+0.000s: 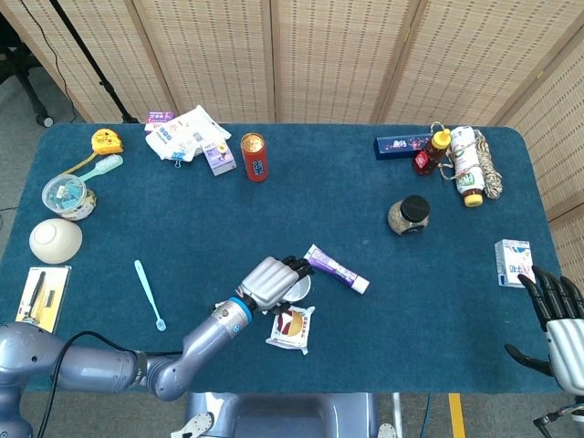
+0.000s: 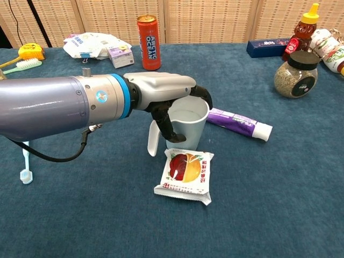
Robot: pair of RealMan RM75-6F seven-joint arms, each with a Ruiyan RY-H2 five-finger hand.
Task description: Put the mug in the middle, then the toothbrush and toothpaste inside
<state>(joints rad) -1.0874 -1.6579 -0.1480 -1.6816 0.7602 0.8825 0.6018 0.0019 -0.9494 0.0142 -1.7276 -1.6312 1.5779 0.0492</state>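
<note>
One hand, the left hand (image 2: 161,94), grips the mug (image 2: 185,123) by its rim, upright, at mid-table for loading. Toothpaste (image 2: 239,122) lies just beside it; the toothbrush (image 2: 24,153) lies well apart. The right hand (image 1: 553,310) idles, fingers spread and holding nothing.

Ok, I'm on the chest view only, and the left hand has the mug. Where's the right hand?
Observer: The right hand sits at the table's near right corner, fingers apart, holding nothing.
Operator: Anything close to it?
Observer: A small white box lies just beyond it, near the right edge.
Operator: And left of the toothbrush?
Observer: A white bowl, near the left edge.
</note>
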